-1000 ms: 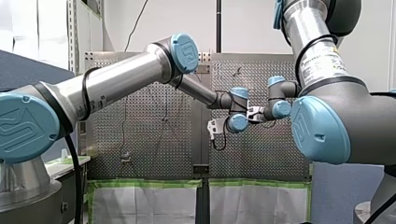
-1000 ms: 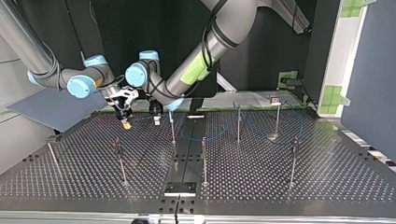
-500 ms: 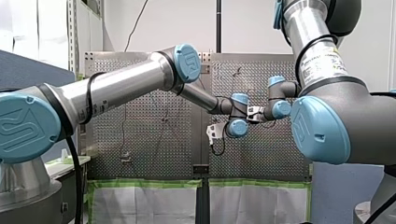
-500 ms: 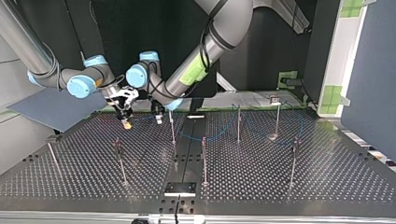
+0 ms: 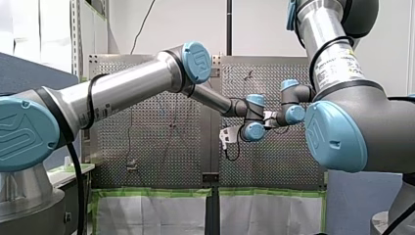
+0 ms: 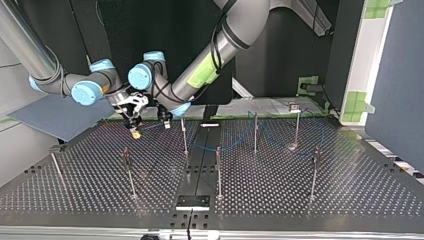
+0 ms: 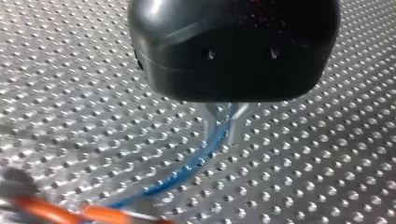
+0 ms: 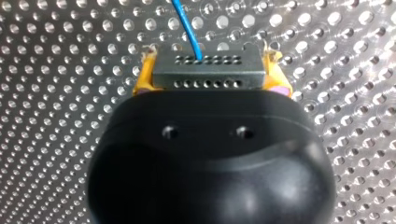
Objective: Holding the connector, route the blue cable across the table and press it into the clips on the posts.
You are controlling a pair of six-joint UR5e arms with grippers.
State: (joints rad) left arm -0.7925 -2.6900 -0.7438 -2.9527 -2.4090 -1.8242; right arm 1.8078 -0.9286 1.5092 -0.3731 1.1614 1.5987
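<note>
my right gripper [image 8: 210, 74] is clamped on the connector [image 8: 208, 70], upper left of the top view. my left gripper [image 7: 223, 133] is closed around the blue cable [image 7: 187, 167]. best to hold gentle tension and steer low toward the nearest post [image 6: 184, 135].

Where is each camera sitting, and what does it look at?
Front view: behind my shoulders, looking out over the table; my left arm and right arm show.
Top view: across the table, facing back at both arms, the posts between.
Left wrist view: on my left wrist, looking along the left gripper at the cable.
Right wrist view: on my right wrist, looking along the right gripper at the connector.
Both wrist views share the cable and table.
</note>
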